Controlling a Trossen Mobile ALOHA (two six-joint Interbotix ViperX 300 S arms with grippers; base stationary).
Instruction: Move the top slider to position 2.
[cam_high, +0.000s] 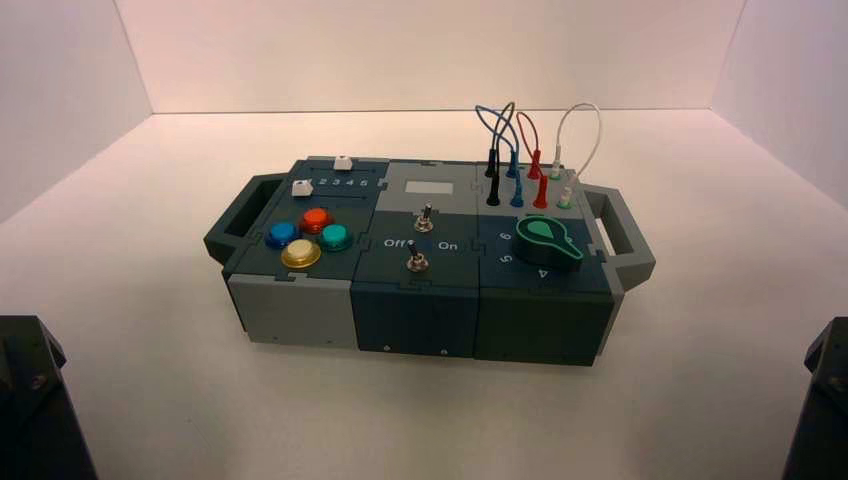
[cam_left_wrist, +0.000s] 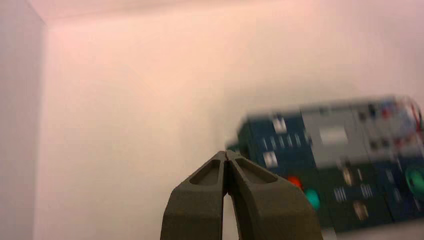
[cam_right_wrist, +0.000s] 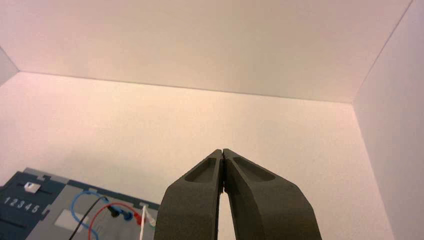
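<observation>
The box stands mid-table. The top slider, a small white square cap, sits at the back of the box's left panel, just behind the row of white numerals. It also shows in the right wrist view above the row "12345", where the 2 is second. In the left wrist view the slider is blurred. I cannot tell its exact position. My left gripper is shut and empty, well short of the box. My right gripper is shut and empty, off the box's right side.
A twin white slider cap lies nearer on the left. Four coloured round buttons, two toggle switches, a green dial and plugged wires fill the box top. White walls enclose the table. Arm bases sit at the lower corners.
</observation>
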